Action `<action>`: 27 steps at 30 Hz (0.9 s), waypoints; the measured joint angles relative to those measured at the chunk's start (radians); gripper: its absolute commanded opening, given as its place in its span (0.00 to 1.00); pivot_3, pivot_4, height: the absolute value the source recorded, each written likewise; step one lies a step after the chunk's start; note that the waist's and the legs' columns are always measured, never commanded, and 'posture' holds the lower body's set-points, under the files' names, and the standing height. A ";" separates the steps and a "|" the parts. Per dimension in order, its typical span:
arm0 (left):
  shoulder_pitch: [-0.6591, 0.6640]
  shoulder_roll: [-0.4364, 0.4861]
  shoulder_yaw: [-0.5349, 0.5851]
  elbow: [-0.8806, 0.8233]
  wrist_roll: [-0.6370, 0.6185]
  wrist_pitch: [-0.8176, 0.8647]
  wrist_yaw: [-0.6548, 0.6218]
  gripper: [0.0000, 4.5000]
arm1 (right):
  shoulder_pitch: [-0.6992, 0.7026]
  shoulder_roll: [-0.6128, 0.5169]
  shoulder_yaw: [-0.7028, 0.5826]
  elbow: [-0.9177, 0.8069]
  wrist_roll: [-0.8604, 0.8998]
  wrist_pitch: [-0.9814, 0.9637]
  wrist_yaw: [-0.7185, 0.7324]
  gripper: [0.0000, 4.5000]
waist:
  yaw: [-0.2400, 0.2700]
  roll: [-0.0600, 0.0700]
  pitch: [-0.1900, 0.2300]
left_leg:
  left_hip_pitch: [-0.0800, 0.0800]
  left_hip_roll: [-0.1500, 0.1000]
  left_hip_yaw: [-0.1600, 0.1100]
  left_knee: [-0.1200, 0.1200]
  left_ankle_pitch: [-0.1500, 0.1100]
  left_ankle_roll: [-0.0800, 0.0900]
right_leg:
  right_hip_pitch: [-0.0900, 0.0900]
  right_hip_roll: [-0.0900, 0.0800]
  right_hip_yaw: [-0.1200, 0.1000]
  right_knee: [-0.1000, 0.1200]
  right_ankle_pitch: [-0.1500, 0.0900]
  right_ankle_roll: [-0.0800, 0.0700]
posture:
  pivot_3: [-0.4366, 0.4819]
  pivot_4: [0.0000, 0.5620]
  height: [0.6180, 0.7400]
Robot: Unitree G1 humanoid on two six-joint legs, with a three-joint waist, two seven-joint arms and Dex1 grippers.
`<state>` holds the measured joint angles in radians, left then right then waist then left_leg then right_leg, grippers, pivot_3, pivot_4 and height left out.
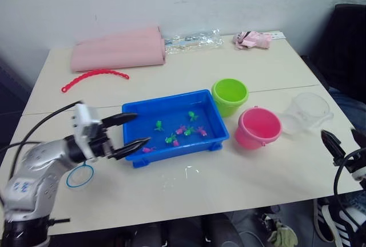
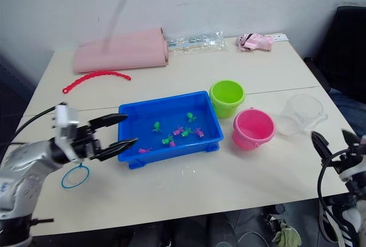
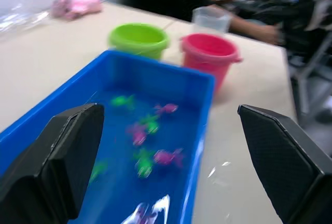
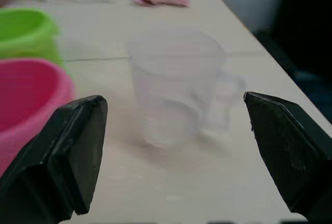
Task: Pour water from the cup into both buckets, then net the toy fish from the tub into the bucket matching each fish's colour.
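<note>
The blue tub (image 1: 171, 98) sits mid-table with water and several tiny pink and green toy fish (image 1: 183, 130) in it. Just right of it stand the lime green bucket (image 1: 230, 95) and the pink bucket (image 1: 258, 127). Further right the clear cup (image 1: 309, 112) stands upright. My left gripper (image 1: 142, 128) is open at the tub's left end, its fingers over the rim. My right gripper (image 1: 341, 135) is open near the table's right front edge, a short way in front of the cup (image 4: 176, 89). The net's blue hoop (image 1: 79, 175) lies on the table beside my left forearm.
Along the table's back lie a folded pink cloth (image 1: 117, 50), a red beaded chain (image 1: 94, 75), a clear plastic bag (image 1: 191, 41) and a small pink toy (image 1: 251, 39). A few water drops (image 1: 189, 171) lie in front of the tub. A black chair (image 1: 346, 47) stands at the right.
</note>
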<state>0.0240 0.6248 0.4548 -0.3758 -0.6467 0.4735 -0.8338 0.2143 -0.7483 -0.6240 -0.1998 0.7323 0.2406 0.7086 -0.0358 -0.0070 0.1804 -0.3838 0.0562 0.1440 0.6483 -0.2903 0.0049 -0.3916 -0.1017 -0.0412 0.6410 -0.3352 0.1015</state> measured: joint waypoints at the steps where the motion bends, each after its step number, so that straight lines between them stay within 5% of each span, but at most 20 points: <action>1: 0.005 -0.006 0.011 0.002 0.000 -0.003 0.009 1.00 | 0.004 -0.007 0.000 -0.011 0.006 0.007 0.012 1.00 | 0.003 -0.001 0.000 | 0.000 0.000 0.000 0.000 0.000 0.000 | 0.000 0.001 0.000 0.000 0.000 0.000 | 0.48 0.27 1.00; 5: 0.085 -0.111 0.179 0.004 0.021 -0.095 0.166 1.00 | 0.008 -0.067 0.049 -0.091 0.046 0.078 0.145 1.00 | 0.015 -0.009 -0.002 | -0.003 0.002 -0.002 0.002 -0.002 0.001 | 0.001 0.000 0.000 -0.004 0.000 0.000 | 0.48 0.27 1.00; 10: 0.356 -0.188 0.387 0.046 0.070 -0.146 0.260 1.00 | -0.060 -0.049 0.208 -0.108 0.003 -0.047 0.388 1.00 | -0.001 -0.014 -0.003 | -0.002 0.005 0.002 0.003 -0.009 0.005 | 0.001 -0.002 -0.005 -0.009 0.000 -0.001 | 0.48 0.27 1.00; 17: 0.599 -0.281 0.438 0.065 0.156 -0.082 0.413 1.00 | -0.229 0.134 0.447 -0.088 -0.098 -0.218 0.472 1.00 | 0.011 -0.021 -0.004 | -0.003 0.006 -0.001 0.004 -0.011 0.006 | 0.002 -0.007 -0.006 -0.011 0.001 -0.005 | 0.48 0.27 1.00; 22: 0.575 -0.308 0.426 -0.018 0.120 -0.001 0.500 1.00 | -0.269 0.179 0.523 -0.027 -0.146 -0.305 0.537 1.00 | 0.015 -0.023 -0.006 | -0.003 0.005 -0.008 0.004 -0.014 0.000 | 0.006 -0.009 -0.010 -0.013 0.001 -0.008 | 0.48 0.27 1.00; 27: 0.417 -0.157 0.346 -0.133 0.087 0.240 0.614 1.00 | -0.306 0.190 0.545 0.019 -0.148 -0.333 0.588 1.00 | 0.008 -0.020 -0.005 | -0.001 0.005 -0.011 0.002 -0.012 -0.002 | 0.008 -0.009 -0.012 -0.012 0.001 -0.010 | 0.48 0.27 1.00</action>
<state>0.4410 0.4678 0.8007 -0.5087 -0.5602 0.7134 -0.2200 -0.0921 -0.5583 -0.0791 -0.1811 0.5847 -0.0921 1.2968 -0.0275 -0.0269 0.1754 -0.3851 0.0611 0.1334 0.6502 -0.3023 0.0031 -0.3831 -0.1110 -0.0536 0.6286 -0.3338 0.0918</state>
